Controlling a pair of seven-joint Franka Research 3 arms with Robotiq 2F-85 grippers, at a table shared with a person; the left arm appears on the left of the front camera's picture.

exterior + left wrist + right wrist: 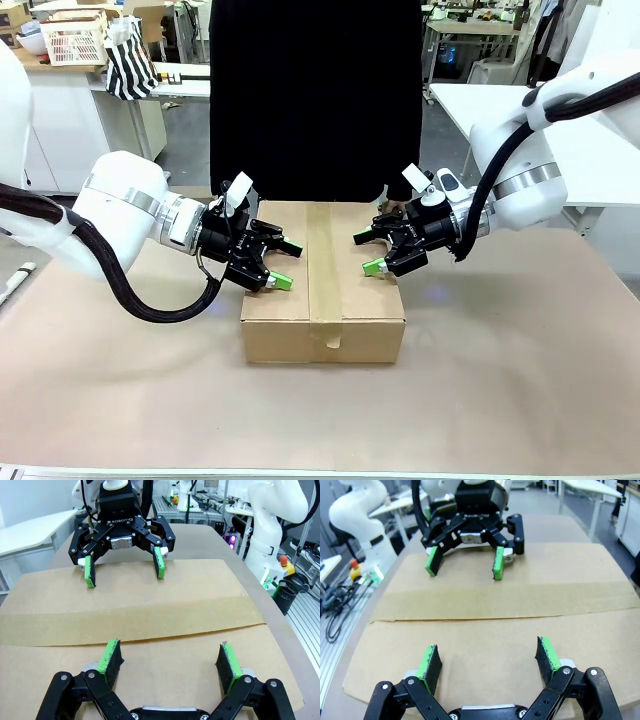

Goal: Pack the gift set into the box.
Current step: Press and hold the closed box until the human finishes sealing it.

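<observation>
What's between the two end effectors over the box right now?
Just the closed box top with its tape strip along the seam, seen in all three views. Left end effector and right end effector face each other, both open.

Bright, even overhead light with soft shadows. Both wrist views bow outward toward three and nine o'clock. Backgrounds slightly soft.

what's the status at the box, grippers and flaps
Left gripper open, right gripper open, both low over the box top, facing each other. Flaps shut, tape strip along seam. Person at far edge.
</observation>
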